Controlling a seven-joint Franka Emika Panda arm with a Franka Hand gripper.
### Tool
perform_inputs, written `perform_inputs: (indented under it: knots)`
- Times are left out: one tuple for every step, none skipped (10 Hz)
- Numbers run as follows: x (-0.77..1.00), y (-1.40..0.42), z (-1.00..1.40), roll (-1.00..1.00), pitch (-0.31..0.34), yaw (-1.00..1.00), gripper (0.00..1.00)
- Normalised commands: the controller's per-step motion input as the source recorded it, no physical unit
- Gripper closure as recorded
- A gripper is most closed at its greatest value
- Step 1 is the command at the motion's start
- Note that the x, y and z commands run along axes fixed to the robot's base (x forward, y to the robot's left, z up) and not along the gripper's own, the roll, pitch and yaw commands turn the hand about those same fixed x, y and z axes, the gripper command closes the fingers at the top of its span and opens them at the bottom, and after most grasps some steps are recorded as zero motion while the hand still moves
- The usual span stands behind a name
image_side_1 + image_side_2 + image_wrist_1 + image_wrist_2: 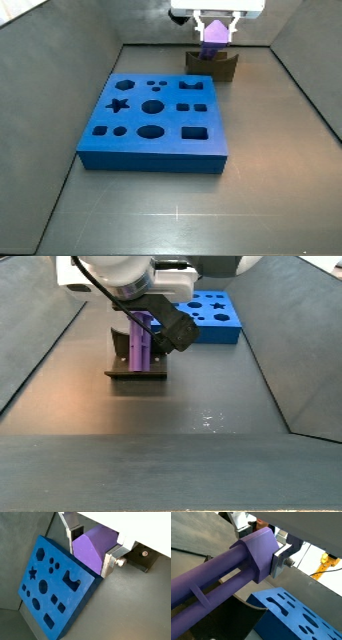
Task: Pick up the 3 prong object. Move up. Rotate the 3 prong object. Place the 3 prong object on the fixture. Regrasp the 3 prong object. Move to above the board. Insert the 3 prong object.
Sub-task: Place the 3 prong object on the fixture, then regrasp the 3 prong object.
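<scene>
Two silver fingers (111, 560) of the gripper (214, 27) clamp the purple plastic 3 prong object (142, 340) above the dark olive fixture (138, 373), beside the blue slab board (155, 123)

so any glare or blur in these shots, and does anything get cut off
In a side view, glare specks dot the floor and the gripper looks sharp; in a wrist view the 3 prong object fills the frame, cropped at the edge; the board is evenly lit.
</scene>
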Motion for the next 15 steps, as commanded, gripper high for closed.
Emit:
perform_inputs:
  knots:
    - [0.04, 0.11, -0.52, -0.03, -0.095, 0.02, 1.00]
    - [0.04, 0.11, -0.52, -0.03, -0.095, 0.02, 1.00]
    - [0.04, 0.13, -0.52, -0.03, -0.098, 0.02, 1.00]
    - [0.00, 0.00, 0.00, 0.00, 0.000, 0.00, 0.00]
    - [0.00, 0.00, 1.00, 0.00, 0.011, 0.07, 0.00]
    - [-0.01, 0.00, 1.00, 0.00, 0.013, 0.08, 0.00]
    - [-0.02, 0.00, 1.00, 0.00, 0.021, 0.07, 0.00]
    - [-0.03, 0.00, 1.00, 0.00, 0.028, 0.05, 0.00]
    - [-0.03, 0.01, 1.00, 0.00, 0.035, 0.04, 0.00]
    - [-0.03, 0.01, 0.77, 0.00, 0.047, 0.02, 0.00]
    - [-0.03, 0.01, 0.64, 0.00, 0.050, 0.02, 0.00]
    - [-0.02, 0.01, 0.37, 0.00, 0.054, 0.00, 0.00]
    - [-0.02, 0.01, 0.24, 0.00, 0.058, 0.00, 0.00]
    - [0.16, -0.72, 0.43, 1.00, 0.049, 0.02, 0.00]
    - [0.16, -0.70, 0.39, 1.00, 0.049, 0.02, 0.00]
